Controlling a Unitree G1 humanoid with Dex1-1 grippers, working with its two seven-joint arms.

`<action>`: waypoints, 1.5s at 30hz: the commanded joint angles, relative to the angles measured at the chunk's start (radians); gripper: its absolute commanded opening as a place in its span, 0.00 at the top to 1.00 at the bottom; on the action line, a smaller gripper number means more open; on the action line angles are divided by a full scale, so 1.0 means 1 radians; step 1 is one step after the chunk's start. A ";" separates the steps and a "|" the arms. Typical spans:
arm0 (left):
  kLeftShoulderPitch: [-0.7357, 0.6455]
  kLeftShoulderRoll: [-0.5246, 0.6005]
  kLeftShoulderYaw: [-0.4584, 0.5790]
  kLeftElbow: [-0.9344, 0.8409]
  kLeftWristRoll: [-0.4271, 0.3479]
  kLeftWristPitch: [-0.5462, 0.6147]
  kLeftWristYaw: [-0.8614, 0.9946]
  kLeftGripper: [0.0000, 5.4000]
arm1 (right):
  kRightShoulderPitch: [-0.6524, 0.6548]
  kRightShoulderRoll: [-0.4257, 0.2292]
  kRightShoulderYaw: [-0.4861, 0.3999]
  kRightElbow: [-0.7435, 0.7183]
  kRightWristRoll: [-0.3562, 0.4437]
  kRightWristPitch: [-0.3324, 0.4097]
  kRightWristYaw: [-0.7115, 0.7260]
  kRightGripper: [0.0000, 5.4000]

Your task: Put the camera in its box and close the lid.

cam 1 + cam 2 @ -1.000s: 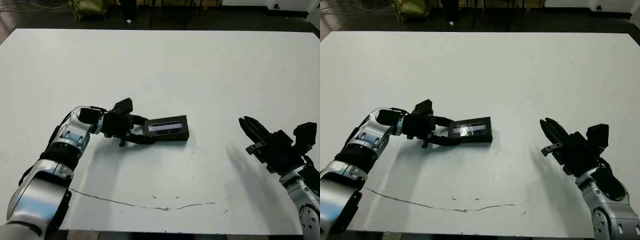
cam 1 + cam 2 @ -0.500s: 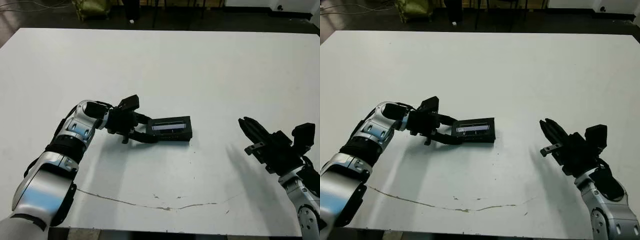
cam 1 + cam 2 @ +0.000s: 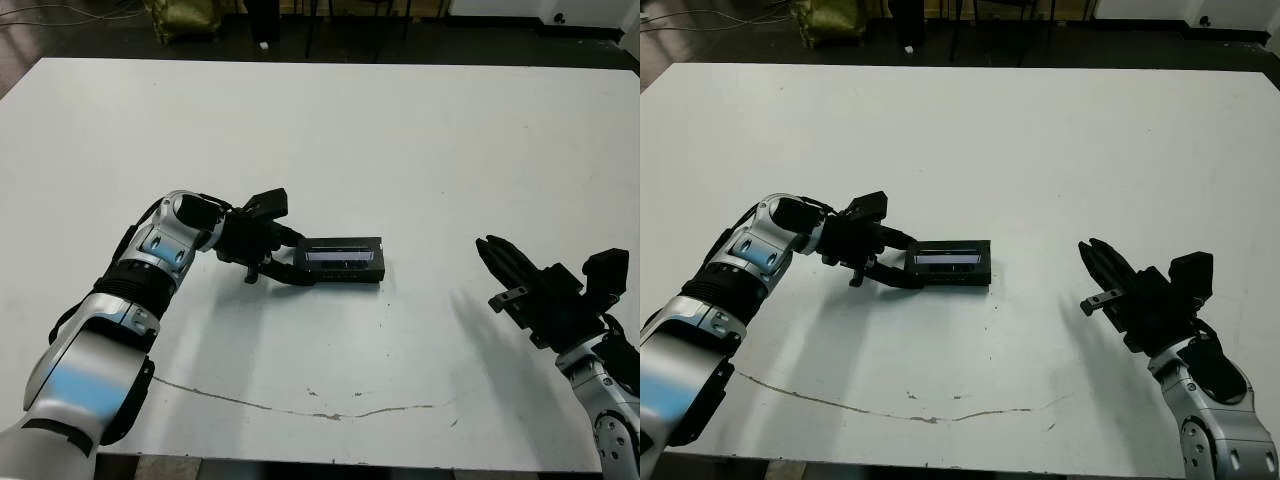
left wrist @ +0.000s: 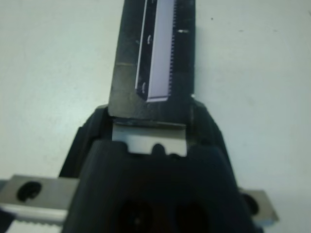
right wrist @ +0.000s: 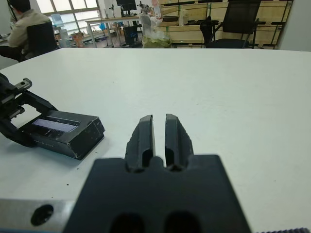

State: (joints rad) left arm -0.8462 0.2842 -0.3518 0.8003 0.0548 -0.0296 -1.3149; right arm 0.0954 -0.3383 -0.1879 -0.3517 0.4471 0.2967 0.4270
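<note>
My left gripper (image 3: 285,268) is clamped on the near end of the lid (image 3: 343,258), one finger (image 3: 283,237) against its far side and the other against the near side. The lid sits on the box (image 3: 345,273) near the table's (image 3: 420,140) middle, silvery strip up. The left wrist view is too close to tell whether the lid is seated flush, and the camera is hidden, presumably inside. The risk I judge from here: if I let go while the lid is skewed, or drag sideways as I pull out, the light box slides and the lid pops off. My right gripper (image 5: 159,130) hangs well apart to the right, fingers pressed together, holding nothing.
</note>
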 commanded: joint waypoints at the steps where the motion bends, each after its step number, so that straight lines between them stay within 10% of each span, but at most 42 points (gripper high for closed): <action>1: -0.034 0.001 -0.021 -0.003 0.043 0.040 0.028 0.62 | 0.015 -0.008 0.005 0.011 -0.013 0.010 0.002 1.00; 9: -0.019 0.023 -0.057 -0.067 0.061 0.069 0.000 0.62 | 0.009 -0.007 0.002 0.023 -0.018 0.005 0.010 1.00; 24: 0.006 0.045 -0.104 0.029 0.092 -0.133 -0.016 0.01 | 0.008 -0.003 0.004 0.029 -0.016 -0.008 0.026 1.00; 45: 0.031 0.051 -0.029 0.028 -0.010 -0.132 -0.065 0.01 | 0.015 0.003 0.007 0.026 0.000 -0.007 0.031 1.00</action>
State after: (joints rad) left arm -0.8564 0.3210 -0.3771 0.8281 0.0331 -0.1744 -1.3672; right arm 0.0938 -0.3390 -0.1863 -0.3346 0.4486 0.2878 0.4570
